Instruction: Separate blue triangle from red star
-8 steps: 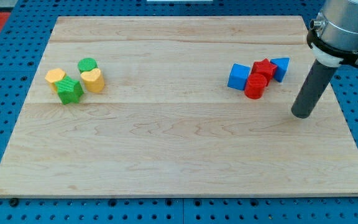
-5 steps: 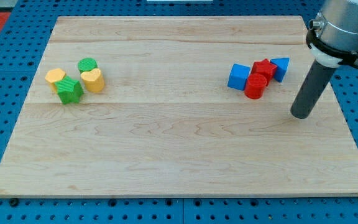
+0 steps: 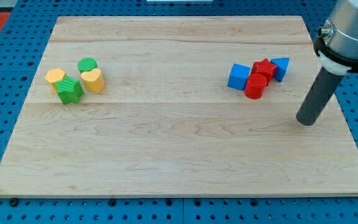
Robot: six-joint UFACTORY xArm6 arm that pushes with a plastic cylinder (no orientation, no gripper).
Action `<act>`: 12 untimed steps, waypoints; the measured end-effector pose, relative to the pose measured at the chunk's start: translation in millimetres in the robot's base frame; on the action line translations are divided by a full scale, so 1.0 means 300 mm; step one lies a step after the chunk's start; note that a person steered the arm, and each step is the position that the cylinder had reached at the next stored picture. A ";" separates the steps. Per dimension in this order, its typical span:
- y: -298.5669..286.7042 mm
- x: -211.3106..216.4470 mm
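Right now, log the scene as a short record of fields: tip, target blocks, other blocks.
tip: my tip rests on the board, toward the view's bottom right of the right cluster, apart from every block
blue triangle: touching the red star on its right side
same cluster: red cylinder, blue cube
left cluster: yellow heart, green cylinder, green star, yellow block
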State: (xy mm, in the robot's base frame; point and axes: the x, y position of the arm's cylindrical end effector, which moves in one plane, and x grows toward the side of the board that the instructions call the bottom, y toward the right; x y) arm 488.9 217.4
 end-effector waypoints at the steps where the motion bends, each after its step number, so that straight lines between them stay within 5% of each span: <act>1: 0.001 0.000; 3: -0.061 0.001; 5: 0.248 -0.146; 6: 0.375 -0.412; 8: 0.164 -0.593; 12: -0.126 -0.444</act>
